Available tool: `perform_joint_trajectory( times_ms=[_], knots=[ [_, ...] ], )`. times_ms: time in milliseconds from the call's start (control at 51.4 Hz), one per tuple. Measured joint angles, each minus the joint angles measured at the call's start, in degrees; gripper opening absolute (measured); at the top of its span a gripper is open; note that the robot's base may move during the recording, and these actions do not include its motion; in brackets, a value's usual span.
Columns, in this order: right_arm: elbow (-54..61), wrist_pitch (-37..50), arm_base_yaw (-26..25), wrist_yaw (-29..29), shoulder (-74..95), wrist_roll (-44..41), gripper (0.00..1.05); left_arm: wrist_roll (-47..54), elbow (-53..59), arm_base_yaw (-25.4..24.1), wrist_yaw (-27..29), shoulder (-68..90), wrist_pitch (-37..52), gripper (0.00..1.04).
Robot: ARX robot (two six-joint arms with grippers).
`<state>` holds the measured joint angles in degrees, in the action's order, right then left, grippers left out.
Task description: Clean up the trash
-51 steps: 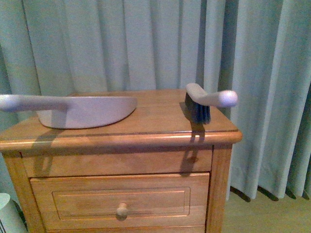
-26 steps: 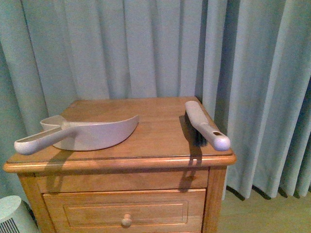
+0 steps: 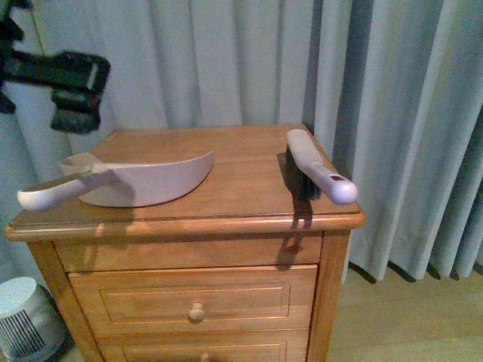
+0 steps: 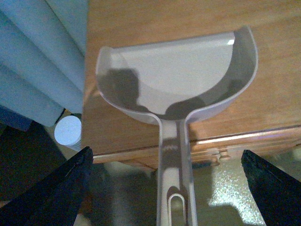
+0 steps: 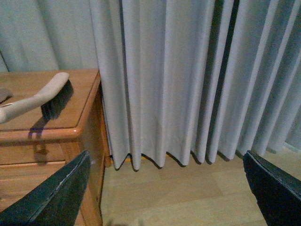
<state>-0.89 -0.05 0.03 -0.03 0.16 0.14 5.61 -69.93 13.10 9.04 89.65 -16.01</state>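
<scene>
Pale dustpan (image 3: 143, 177) and brush (image 3: 313, 170) on wood, no trash in sight
My left end effector (image 4: 164, 157) and right end effector (image 5: 167, 157) are both spread open and empty. The left hovers over the dustpan handle (image 3: 53, 192), which juts past the bench (image 3: 249, 204) edge, so a clumsy grab could tip it off. No white wad shows in any view, so I cannot describe it.

- Dark, blurred left gripper (image 3: 75, 113) has entered the front view, upper left.
- More of the wooden nightstand's drawers (image 3: 192, 302) and round white fan (image 3: 26, 324) now shows.
</scene>
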Motion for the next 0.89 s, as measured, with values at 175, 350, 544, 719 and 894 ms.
perform_joint_trajectory(
  times_ms=[175,350,544,719,894],
  knots=[
    [0.0,0.0,0.0,0.0,0.0,0.0,0.97,0.5,0.0,0.3,-0.1,5.5,2.2,0.97],
    [0.0,0.0,0.0,0.0,0.0,0.0,0.97,1.3,0.0,-0.3,-0.5,10.4,4.4,0.97],
    [0.0,0.0,0.0,0.0,0.0,0.0,0.97,1.8,0.0,-1.1,-1.1,12.8,5.4,0.97],
    [0.0,0.0,0.0,0.0,0.0,0.0,0.97,2.1,0.0,-1.6,-1.1,14.0,6.0,0.97],
    [0.0,0.0,0.0,0.0,0.0,0.0,0.97,2.8,0.0,-2.1,-0.9,14.7,6.8,0.71]
  ],
)
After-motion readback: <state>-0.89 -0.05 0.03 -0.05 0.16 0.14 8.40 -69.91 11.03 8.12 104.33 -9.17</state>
